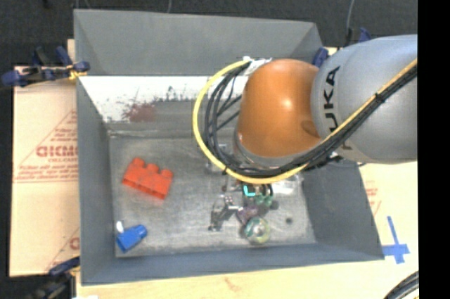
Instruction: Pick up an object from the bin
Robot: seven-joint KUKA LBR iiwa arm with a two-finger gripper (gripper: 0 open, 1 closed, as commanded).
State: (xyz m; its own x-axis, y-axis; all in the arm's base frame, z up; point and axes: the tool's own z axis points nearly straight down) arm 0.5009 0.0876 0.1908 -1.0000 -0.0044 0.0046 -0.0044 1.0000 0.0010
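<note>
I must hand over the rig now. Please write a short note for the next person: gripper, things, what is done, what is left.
Gripper: low over the bin floor, right of middle; open or shut cannot be told.
Things: small clear roundish thing just beside the gripper; red toy brick at left; blue piece with white tip in the front-left corner.
Done: nothing lifted yet.
Left: grip one thing and lift it out.

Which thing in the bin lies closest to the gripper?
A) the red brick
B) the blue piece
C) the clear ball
C: the clear ball lies right by the gripper, while the red brick and the blue piece lie far off at the bin's left.
</note>
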